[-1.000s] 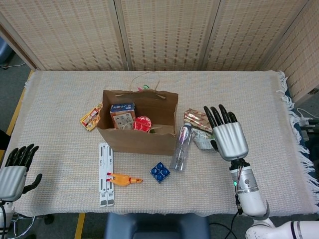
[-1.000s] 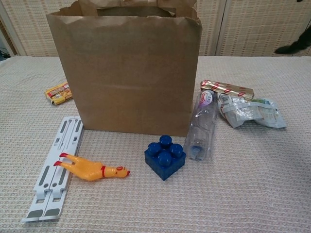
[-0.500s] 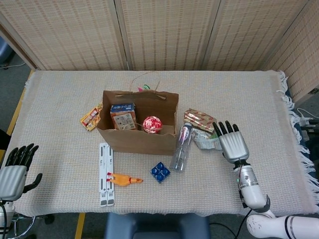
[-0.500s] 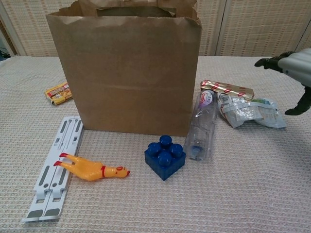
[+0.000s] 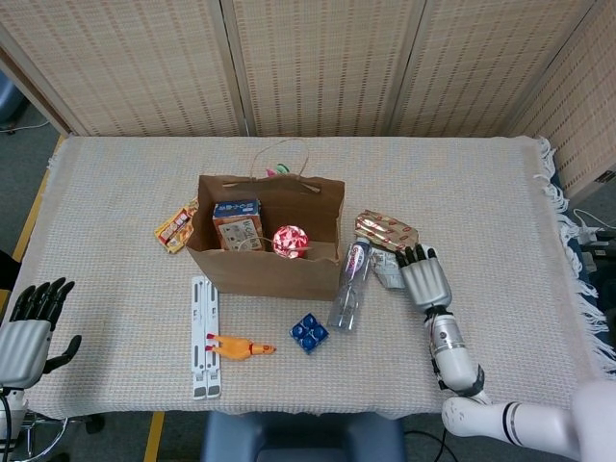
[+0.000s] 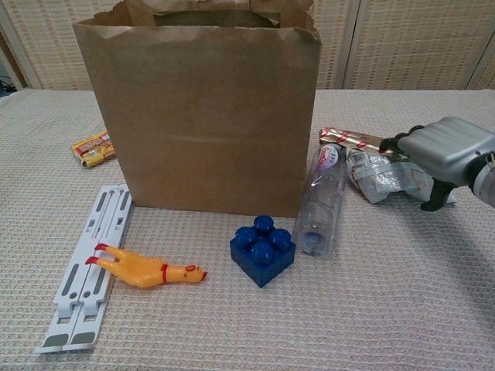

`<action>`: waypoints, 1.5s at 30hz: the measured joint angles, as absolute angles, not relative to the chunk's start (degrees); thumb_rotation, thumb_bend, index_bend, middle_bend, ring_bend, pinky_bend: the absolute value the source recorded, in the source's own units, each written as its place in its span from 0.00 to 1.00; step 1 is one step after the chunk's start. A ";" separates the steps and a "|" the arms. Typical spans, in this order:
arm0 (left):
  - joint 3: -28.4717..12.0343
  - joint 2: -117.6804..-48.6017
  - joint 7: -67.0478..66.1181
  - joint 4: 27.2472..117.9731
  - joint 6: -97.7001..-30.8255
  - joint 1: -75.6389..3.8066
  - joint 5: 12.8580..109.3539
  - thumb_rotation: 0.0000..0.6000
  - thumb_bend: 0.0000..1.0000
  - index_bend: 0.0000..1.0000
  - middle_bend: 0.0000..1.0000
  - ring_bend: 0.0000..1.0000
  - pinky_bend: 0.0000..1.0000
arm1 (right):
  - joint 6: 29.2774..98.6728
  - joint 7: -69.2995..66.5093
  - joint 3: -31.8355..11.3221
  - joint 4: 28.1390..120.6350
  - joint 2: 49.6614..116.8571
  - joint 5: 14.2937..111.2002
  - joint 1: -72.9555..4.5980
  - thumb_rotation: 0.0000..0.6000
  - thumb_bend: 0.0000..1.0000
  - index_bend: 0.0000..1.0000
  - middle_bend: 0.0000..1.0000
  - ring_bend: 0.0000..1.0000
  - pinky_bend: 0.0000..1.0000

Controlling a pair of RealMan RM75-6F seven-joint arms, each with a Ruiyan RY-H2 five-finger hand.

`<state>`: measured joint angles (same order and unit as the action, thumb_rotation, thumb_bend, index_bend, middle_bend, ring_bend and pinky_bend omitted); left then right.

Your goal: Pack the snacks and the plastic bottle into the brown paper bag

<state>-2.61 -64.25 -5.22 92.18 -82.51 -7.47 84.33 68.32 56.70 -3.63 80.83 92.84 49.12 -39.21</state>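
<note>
The brown paper bag (image 5: 269, 258) (image 6: 201, 108) stands open mid-table, with a snack box (image 5: 237, 223) and a round red snack (image 5: 289, 241) inside. A clear plastic bottle (image 5: 350, 284) (image 6: 321, 201) lies against the bag's right side. Right of it lie a gold-red wrapped snack (image 5: 385, 231) (image 6: 362, 141) and a silvery packet (image 5: 385, 269) (image 6: 383, 178). My right hand (image 5: 423, 281) (image 6: 448, 154) hovers low over the packet's right end, fingers extended and apart, thumb beside it. A yellow-red snack (image 5: 175, 229) (image 6: 93, 147) lies left of the bag. My left hand (image 5: 29, 327) hangs empty off the table's left edge.
In front of the bag lie a blue toy block (image 5: 309, 333) (image 6: 262, 249), a yellow rubber chicken (image 5: 241, 346) (image 6: 143, 270) and a white folding stand (image 5: 204, 337) (image 6: 77, 278). A woven screen stands behind the table. A fringed cloth edge (image 5: 568, 221) runs along the right.
My right hand has dropped lower and moved left onto the silvery packet's right end. The round red snack has shifted slightly inside the bag. The left hand has not moved.
</note>
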 measured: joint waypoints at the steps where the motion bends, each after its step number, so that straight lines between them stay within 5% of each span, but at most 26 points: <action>1: -2.60 -64.24 -5.15 92.19 -82.50 -7.48 84.34 1.00 0.35 0.01 0.00 0.00 0.00 | 68.02 56.89 -3.76 79.82 93.53 48.97 -39.40 1.00 0.21 0.27 0.25 0.21 0.35; 6: -2.57 -64.19 -4.97 92.14 -82.46 -7.49 84.39 1.00 0.35 0.01 0.00 0.00 0.00 | 66.95 56.76 -3.60 74.93 96.84 50.52 -40.01 1.00 0.34 0.58 0.49 0.48 0.58; 9: -2.56 -64.19 -4.86 92.09 -82.48 -7.49 84.43 1.00 0.35 0.01 0.00 0.00 0.00 | 67.13 55.19 -3.13 74.37 97.28 53.55 -39.88 1.00 0.37 0.67 0.56 0.57 0.66; 21: -2.54 -64.24 -5.22 92.19 -82.59 -7.45 84.45 1.00 0.35 0.01 0.00 0.00 0.00 | 75.14 47.49 -5.12 92.45 83.61 63.32 -36.88 1.00 0.37 0.68 0.56 0.57 0.67; 30: -2.61 -64.44 -5.80 92.25 -82.71 -7.46 84.39 1.00 0.35 0.01 0.00 0.00 0.00 | 81.93 44.55 -16.04 110.95 71.89 65.41 -36.33 1.00 0.37 0.68 0.56 0.57 0.66; 37: -2.60 -64.39 -5.38 92.22 -82.68 -7.46 84.41 1.00 0.35 0.02 0.00 0.00 0.00 | 81.56 53.94 -21.95 112.59 73.09 63.35 -43.56 1.00 0.37 0.67 0.56 0.57 0.65; 45: -2.59 -64.27 -4.62 91.91 -82.45 -7.58 84.51 1.00 0.35 0.02 0.00 0.00 0.00 | 80.56 61.69 -29.00 105.30 84.36 56.32 -57.10 1.00 0.37 0.67 0.56 0.57 0.65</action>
<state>-2.59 -64.27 -4.62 91.91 -82.45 -7.58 84.51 80.56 61.69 -29.00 105.30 84.36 56.32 -57.10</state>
